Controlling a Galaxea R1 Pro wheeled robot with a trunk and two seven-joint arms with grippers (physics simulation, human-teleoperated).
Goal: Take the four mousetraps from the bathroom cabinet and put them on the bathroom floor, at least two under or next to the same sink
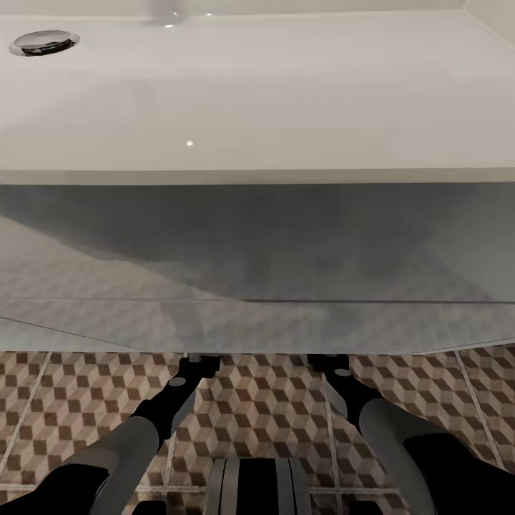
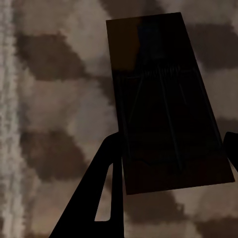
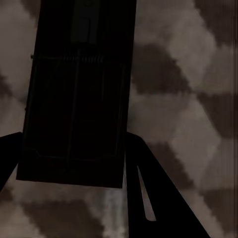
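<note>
Sink: large glossy white basin, seen across the far part of the head view; round chrome drain at its far left. A glossy grey cabinet front is seen below its near rim.

Bathroom floor: cube-patterned tiles in brown, beige and cream, seen near the robot.

Left gripper: reached forward to the sink's near edge, low over the floor. Jaws are clamped on the left mousetrap, a dark flat rectangle with wire parts, held between the fingers.

Right gripper: likewise forward. Jaws are clamped on the right mousetrap, held above the tiles.
</note>
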